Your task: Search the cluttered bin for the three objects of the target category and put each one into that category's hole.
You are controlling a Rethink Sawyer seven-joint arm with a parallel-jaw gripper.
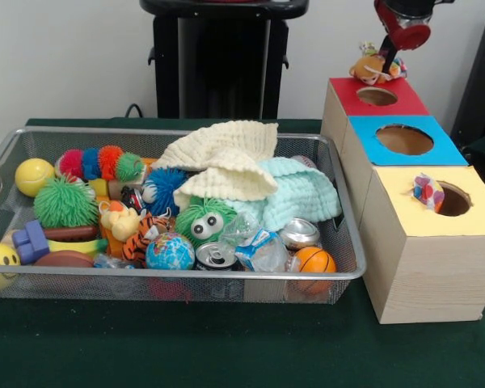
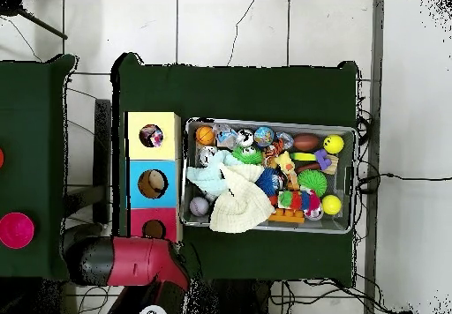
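While gripped, floppy orange-yellow plush toy (image 1: pixel 375 68)

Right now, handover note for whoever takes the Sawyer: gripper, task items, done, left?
Gripper: above the red box, holding a plush toy just behind its hole; not released.
Yellow box: a small multicoloured item sits at its hole's edge.
Blue box: something inside, unclear what.
Wire bin: still cluttered; a tiger plush shows.
Left: drop the toy, keep searching.

The red and black arm (image 2: pixel 124 262) reaches in from above, its gripper (image 1: pixel 381 63) pointing down with dark fingers closed on a small plush toy (image 1: pixel 373 69).
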